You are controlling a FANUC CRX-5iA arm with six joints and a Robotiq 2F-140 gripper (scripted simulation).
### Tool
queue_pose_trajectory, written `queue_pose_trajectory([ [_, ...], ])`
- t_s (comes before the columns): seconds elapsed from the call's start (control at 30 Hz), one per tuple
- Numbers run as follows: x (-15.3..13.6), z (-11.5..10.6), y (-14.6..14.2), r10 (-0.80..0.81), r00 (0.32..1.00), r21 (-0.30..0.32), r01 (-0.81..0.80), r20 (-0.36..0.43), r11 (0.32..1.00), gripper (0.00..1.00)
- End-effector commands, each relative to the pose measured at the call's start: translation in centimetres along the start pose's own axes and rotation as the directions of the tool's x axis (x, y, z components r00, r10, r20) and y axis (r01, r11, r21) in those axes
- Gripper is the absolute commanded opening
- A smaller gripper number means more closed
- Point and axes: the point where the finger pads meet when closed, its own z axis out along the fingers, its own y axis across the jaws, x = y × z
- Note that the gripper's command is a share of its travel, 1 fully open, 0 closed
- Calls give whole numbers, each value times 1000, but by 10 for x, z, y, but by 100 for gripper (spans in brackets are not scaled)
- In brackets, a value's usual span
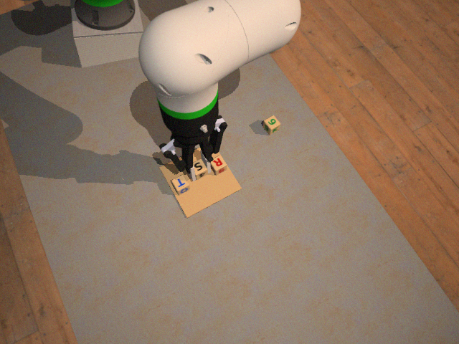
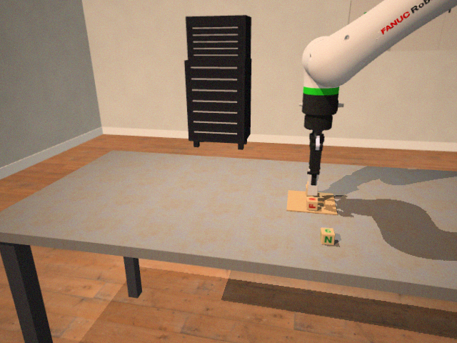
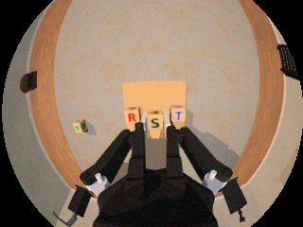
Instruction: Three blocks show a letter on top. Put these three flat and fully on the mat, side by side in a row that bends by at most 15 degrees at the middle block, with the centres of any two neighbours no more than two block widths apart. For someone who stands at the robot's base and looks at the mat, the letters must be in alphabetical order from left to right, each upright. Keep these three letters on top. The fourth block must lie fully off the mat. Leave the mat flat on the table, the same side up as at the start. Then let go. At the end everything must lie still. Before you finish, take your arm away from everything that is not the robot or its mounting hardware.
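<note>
A tan mat (image 1: 201, 186) lies on the grey table. My gripper (image 1: 200, 170) is shut on the S block (image 1: 199, 168), which sits low on or just above the mat between the R block (image 1: 219, 164) and the T block (image 1: 181, 184). In the wrist view the three read R (image 3: 132, 117), S (image 3: 154, 123), T (image 3: 178, 116) from left to right along the mat's near edge, with my gripper (image 3: 155, 116) around the S block. The fourth block (image 1: 271, 124), with a green 6 on top, lies on the table off the mat; it also shows in the exterior view (image 2: 328, 236).
The robot base (image 1: 104, 14) stands at the table's far end. A black drawer cabinet (image 2: 218, 79) stands by the wall beyond the table. The table edge runs along the wooden floor at the right.
</note>
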Motion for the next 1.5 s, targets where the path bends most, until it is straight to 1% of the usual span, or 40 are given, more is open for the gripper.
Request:
queue_pose_trajectory([
  [0.0, 1, 6, 0, 0, 1000, 0, 0, -1, 1000, 16],
  [0.13, 1, 18, 0, 0, 1000, 0, 0, -1, 1000, 16],
  [0.3, 1, 25, 0, 0, 1000, 0, 0, -1, 1000, 16],
  [1.47, 1, 29, 0, 0, 1000, 0, 0, -1, 1000, 16],
])
